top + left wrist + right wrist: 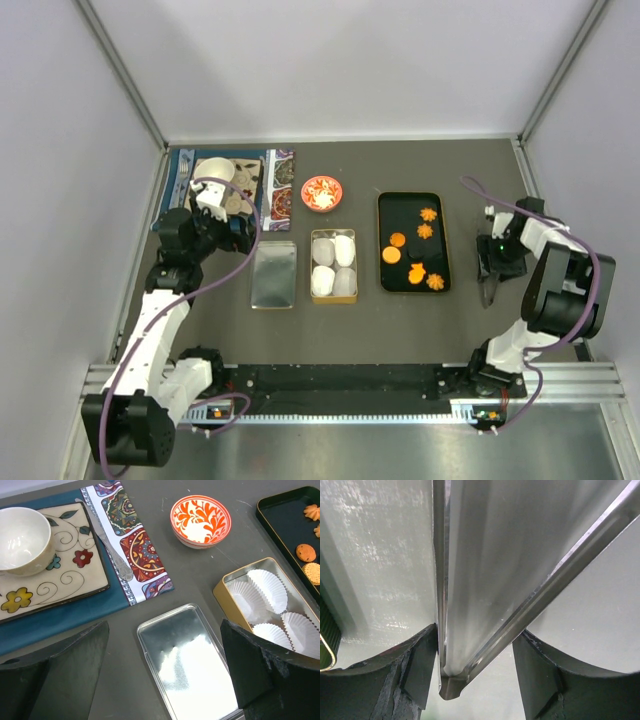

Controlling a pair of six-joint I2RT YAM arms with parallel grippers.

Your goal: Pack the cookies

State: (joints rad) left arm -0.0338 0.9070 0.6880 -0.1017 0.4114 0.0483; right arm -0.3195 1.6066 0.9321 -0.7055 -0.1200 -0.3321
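Note:
Several orange cookies (397,240) lie on a black tray (445,240) right of centre; some show at the right edge of the left wrist view (305,552). I cannot make out a black cookie on the dark tray. My right gripper (497,262) is right of the tray, with its fingers (420,665) pressed on both arms of V-shaped metal tongs (470,605). My left gripper (235,228) is open and empty, hovering (165,625) over a silver tin lid (192,665).
A gold tin (312,265) holding white paper cups (270,587) sits between the lid (273,275) and the tray. A red-and-white dish (321,193) stands behind it. A placemat (280,185) with a plate, a white bowl (22,540), a fork and a knife is at the back left.

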